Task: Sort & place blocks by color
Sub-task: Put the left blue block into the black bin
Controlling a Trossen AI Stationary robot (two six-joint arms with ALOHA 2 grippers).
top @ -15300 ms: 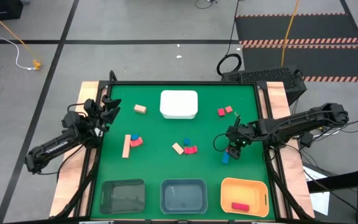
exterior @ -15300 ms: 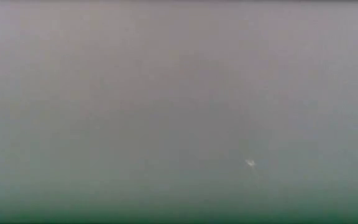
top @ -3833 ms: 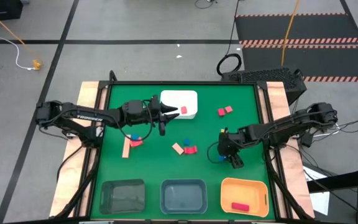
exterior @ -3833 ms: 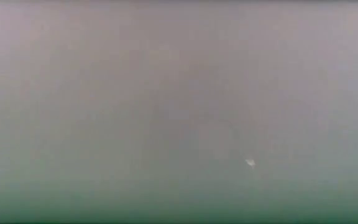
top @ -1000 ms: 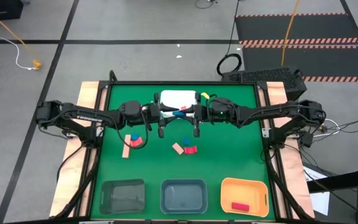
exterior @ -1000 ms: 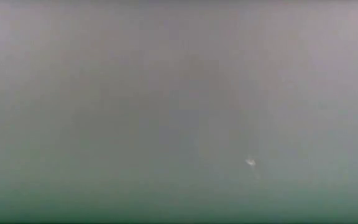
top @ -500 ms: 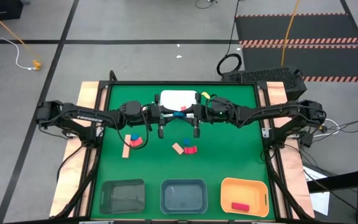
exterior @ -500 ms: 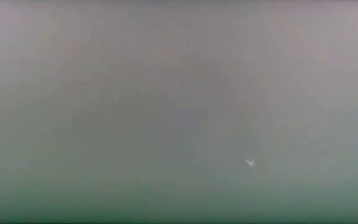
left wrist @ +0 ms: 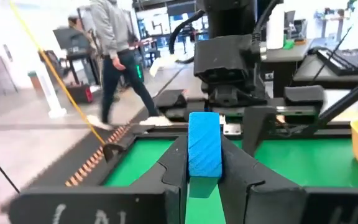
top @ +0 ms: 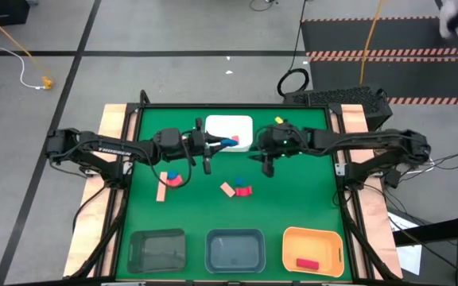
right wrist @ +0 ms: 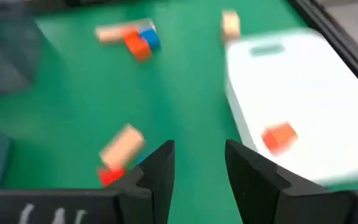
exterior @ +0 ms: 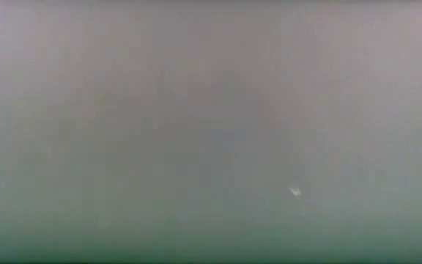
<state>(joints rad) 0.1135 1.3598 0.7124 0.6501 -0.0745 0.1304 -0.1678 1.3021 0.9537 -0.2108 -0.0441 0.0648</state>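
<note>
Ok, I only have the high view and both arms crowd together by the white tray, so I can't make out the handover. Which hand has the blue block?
Observer: The left hand is shut on the small blue block, which stands upright between its fingers.
Operator: And the right hand, is it gripping the block too?
Observer: No. The right hand has its fingers apart with nothing between them.
Operator: Is anything in the tray under those arms?
Observer: One small red block lies inside the white rectangular tray.
</note>
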